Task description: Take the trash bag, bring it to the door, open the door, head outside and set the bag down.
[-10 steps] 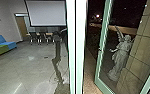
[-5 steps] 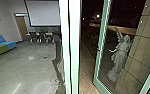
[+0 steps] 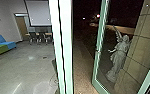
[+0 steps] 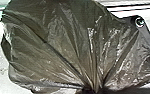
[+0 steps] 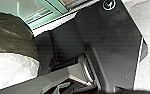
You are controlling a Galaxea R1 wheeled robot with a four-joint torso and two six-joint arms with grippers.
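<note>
The trash bag [image 4: 56, 42] hangs with its neck bunched at our left claw [image 4: 93, 90], which, as far as we can make out, is clenched on it; we cannot tell the state of our right claw. Ahead of us the pale upright frame [image 3: 63, 47] shows farther left than before, and more dark ground [image 3: 82, 72] opens between it and the glass door [image 3: 97, 57] before the statue [image 3: 119, 53].
</note>
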